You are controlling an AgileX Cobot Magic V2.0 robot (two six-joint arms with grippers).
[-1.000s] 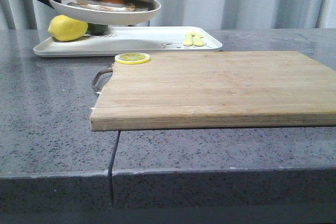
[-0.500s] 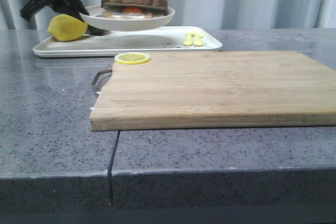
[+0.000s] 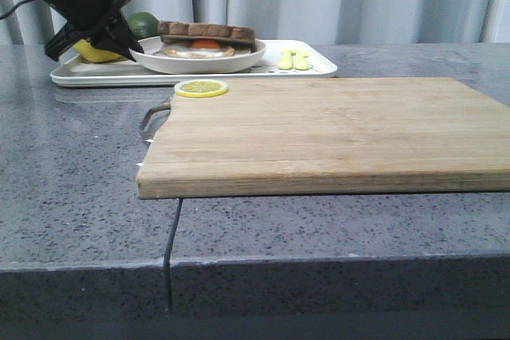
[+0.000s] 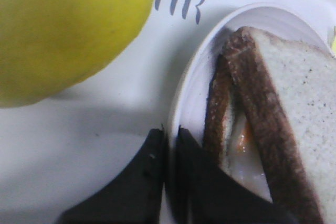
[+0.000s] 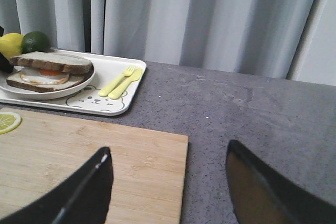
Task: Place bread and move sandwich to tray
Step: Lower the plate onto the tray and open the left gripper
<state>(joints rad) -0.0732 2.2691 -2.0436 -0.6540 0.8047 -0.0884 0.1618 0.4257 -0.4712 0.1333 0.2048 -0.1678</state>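
The sandwich point(image 3: 205, 36), a fried egg between brown-crusted bread slices, lies in a round white plate point(image 3: 239, 58). The plate rests on the white tray point(image 3: 315, 63) at the back left. My left gripper point(image 3: 125, 44) is shut on the plate's left rim; in the left wrist view its black fingers point(image 4: 152, 156) pinch the rim point(image 4: 181, 98) beside the sandwich point(image 4: 273, 93). The top bread slice point(image 5: 50, 61) covers the egg. My right gripper point(image 5: 168, 182) is open and empty above the right end of the wooden board point(image 5: 105, 166); it is out of the front view.
A lemon point(image 3: 94, 53) and a lime point(image 3: 143, 23) sit on the tray's left end, just behind my left gripper. A yellow fork and spoon point(image 3: 293, 59) lie on its right end. A lemon slice point(image 3: 201, 87) lies on the cutting board point(image 3: 335, 133).
My left gripper has lowered the plate with the sandwich from above the tray down onto it, moving it a little to the right. The right arm shows no change.
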